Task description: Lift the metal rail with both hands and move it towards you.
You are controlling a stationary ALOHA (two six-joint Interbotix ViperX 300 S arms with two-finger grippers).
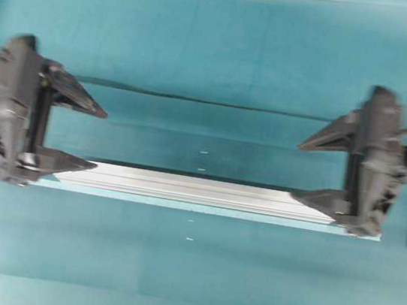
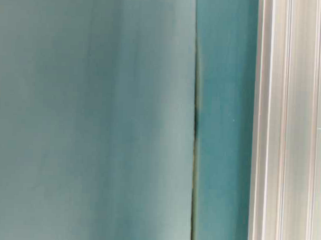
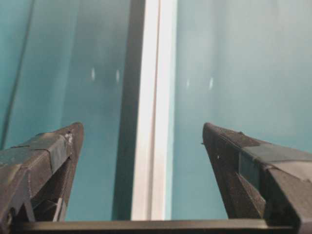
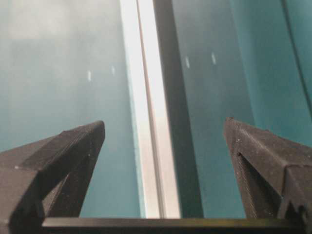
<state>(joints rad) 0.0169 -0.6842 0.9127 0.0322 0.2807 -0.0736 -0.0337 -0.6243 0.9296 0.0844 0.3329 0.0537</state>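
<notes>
Rail (image 1: 198, 191) lies flat left-to-right across the teal table (image 1: 218, 48), slightly near of centre, with the left gripper (image 1: 77, 135) over its left end and the right gripper (image 1: 320, 173) over its right end, both with jaws wide apart straddling it, fingers (image 3: 48, 161) clear of the metal.

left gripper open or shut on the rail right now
Open. In the left wrist view the left gripper has both fingers spread wide, with the metal rail running between them untouched.
</notes>
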